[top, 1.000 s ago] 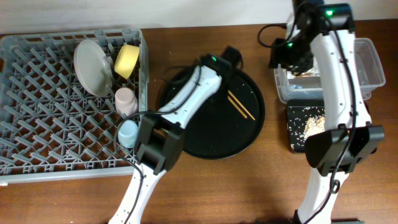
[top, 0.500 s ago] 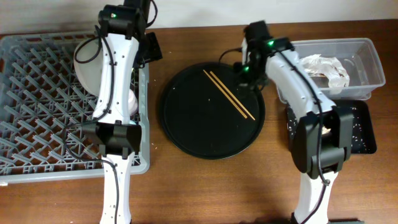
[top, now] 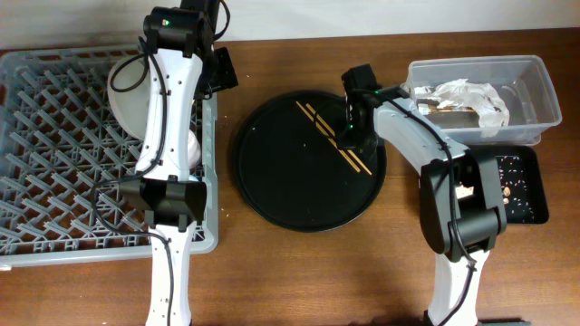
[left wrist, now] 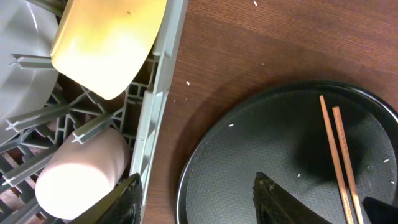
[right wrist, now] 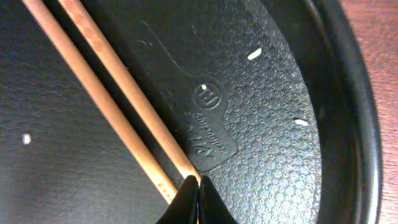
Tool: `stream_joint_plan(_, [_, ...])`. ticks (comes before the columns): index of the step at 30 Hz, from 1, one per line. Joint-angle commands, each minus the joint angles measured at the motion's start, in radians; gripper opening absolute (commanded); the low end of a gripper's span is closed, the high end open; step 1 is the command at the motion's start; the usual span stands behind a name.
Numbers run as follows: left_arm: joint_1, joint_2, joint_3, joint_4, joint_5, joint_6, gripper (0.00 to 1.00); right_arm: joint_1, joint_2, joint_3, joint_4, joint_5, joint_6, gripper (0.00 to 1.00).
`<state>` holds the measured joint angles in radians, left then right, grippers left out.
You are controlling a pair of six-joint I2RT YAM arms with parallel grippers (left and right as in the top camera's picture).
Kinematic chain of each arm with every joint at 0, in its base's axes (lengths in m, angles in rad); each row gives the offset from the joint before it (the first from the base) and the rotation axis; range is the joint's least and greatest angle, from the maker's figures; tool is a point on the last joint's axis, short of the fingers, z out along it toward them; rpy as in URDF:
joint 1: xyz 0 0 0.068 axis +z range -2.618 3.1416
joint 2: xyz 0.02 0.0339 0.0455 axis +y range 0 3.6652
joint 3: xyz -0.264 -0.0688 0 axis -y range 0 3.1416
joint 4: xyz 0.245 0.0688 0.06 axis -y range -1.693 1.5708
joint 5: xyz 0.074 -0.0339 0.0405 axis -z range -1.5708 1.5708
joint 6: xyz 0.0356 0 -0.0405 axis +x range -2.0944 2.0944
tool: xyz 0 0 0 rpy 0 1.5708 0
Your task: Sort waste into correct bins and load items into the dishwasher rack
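A large round black tray [top: 281,195] lies at the middle of the worktop [top: 317,272], a little toward the far side. It has a smooth raised rim [right wrist: 348,93] and a flat floor with a fine pebbled texture. In the right wrist view a smooth patch with a round embossed maker's mark [right wrist: 208,99] is moulded into that floor, and a few small pale flecks [right wrist: 253,54] lie scattered near it. The worktop is dark brown wood with visible grain [left wrist: 249,56]; a few more pale specks [left wrist: 188,83] rest on it just left of the tray. A pale wall [top: 299,16] runs along the far edge.
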<state>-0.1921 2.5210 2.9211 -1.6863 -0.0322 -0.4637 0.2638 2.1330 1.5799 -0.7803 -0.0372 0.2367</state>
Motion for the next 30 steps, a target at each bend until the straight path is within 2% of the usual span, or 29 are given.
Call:
stream_joint_plan(1, [0.0, -0.019, 0.017, -0.002, 0.011, 0.017, 0.57, 0.004, 0.011, -0.035, 0.011, 0.024, 0.005, 0.05])
stream_joint_plan(10, [-0.003, -0.019, 0.017, -0.002, 0.011, 0.039, 0.57, 0.005, 0.013, -0.035, -0.061, 0.018, 0.004, 0.06])
stream_joint_plan(18, [-0.007, -0.019, 0.017, -0.002, 0.011, 0.039, 0.57, 0.028, 0.014, -0.035, -0.172, -0.148, -0.13, 0.11])
stream_joint_plan(21, [-0.016, -0.019, 0.017, -0.002, 0.011, 0.039, 0.57, 0.05, 0.014, -0.035, -0.18, -0.148, -0.131, 0.14])
stream_joint_plan(26, [-0.022, -0.019, 0.017, -0.002, 0.01, 0.039, 0.57, 0.05, 0.014, -0.018, -0.177, -0.263, -0.164, 0.14])
stream_joint_plan(30, [-0.022, -0.019, 0.017, -0.002, 0.011, 0.04, 0.57, 0.042, 0.014, 0.015, -0.176, -0.282, -0.169, 0.15])
